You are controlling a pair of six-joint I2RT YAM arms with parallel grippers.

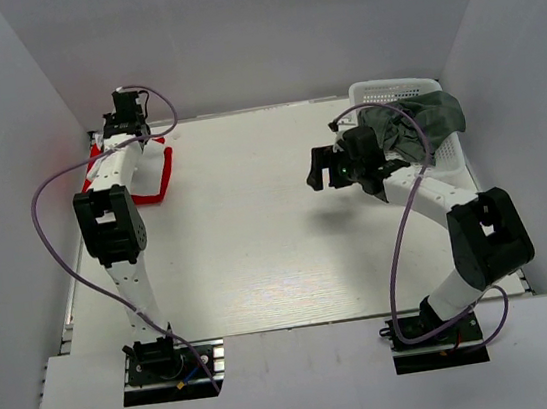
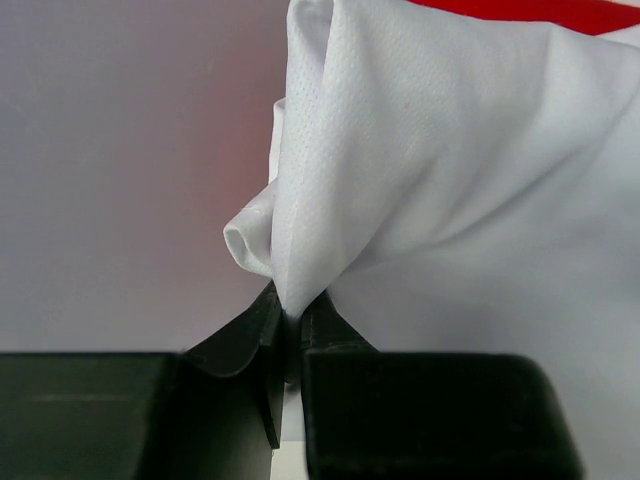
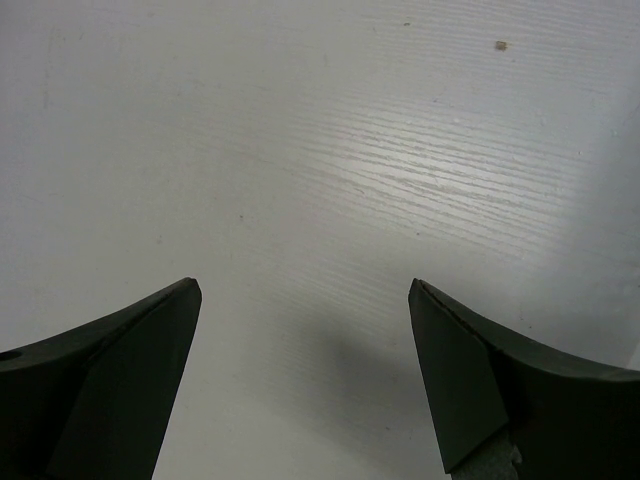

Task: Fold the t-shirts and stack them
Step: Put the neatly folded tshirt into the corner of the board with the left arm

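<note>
My left end effector (image 2: 290, 322) is pinched tight on a bunched fold of the soft white cloth t-shirt (image 2: 430, 200), up at 10 o'clock on the white wood-grain surface (image 1: 259, 247). The bright red cloth t-shirt (image 1: 163, 176) is right against it. The right end effector (image 3: 305, 370) is spread wide, holding nothing, over the surface. The dark grey-green cloth t-shirt (image 1: 435, 115) is slumped in the white plastic lattice basket (image 1: 390, 89) at 2 o'clock.
</note>
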